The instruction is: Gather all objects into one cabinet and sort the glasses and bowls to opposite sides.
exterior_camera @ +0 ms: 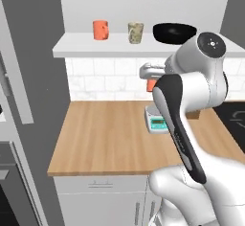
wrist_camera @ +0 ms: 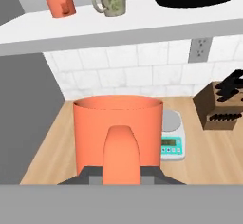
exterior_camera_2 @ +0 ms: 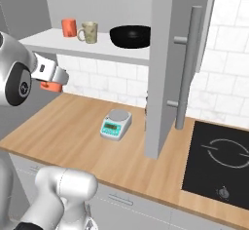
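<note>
Setting: a home kitchen. Wooden counter against a white tiled wall, black hob set into the counter, kitchen scale, knife block, wall cabinet shelf carrying cups and a bowl.

Kitchen corner, wood worktop under white tile.

Light wooden countertop runs along a white brick-tiled backsplash; plain pale grey wall above. Grey drawer fronts sit below the worktop edge. Black glass cooktop is set into the worktop at the right. Grey wall socket is on the tiles, brown wooden knife block near it. Even, flat light.
</note>
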Available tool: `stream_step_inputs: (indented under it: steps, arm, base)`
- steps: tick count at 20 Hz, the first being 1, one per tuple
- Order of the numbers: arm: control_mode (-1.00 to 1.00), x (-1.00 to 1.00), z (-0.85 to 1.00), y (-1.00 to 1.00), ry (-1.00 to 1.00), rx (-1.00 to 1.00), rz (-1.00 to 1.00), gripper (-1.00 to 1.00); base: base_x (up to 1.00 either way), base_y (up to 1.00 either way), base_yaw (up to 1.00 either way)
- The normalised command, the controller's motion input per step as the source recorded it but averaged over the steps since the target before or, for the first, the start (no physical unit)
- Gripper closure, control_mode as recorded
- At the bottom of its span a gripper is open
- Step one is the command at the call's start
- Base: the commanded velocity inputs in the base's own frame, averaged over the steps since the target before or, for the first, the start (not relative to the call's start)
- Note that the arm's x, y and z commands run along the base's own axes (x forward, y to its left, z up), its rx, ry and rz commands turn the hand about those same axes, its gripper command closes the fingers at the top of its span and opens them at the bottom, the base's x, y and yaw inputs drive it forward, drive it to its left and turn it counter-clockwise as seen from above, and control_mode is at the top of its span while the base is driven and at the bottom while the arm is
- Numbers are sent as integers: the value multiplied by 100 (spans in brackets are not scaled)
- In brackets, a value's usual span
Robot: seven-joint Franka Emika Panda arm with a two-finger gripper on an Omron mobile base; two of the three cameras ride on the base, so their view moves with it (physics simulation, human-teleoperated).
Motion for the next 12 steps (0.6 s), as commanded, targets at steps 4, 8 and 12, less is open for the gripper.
stream_step_inputs:
  steps: [4, 8, 12]
  arm:
    - [-100, 2, 6, 9, -3, 0, 2, 100]
    - [-100, 25, 60, 34, -22, 0, 22, 100]
    - [-100, 69, 62, 44, -22, 6, 44, 100]
  base:
    - [5, 30, 1]
    - [0, 0, 0]
    - [0, 0, 0]
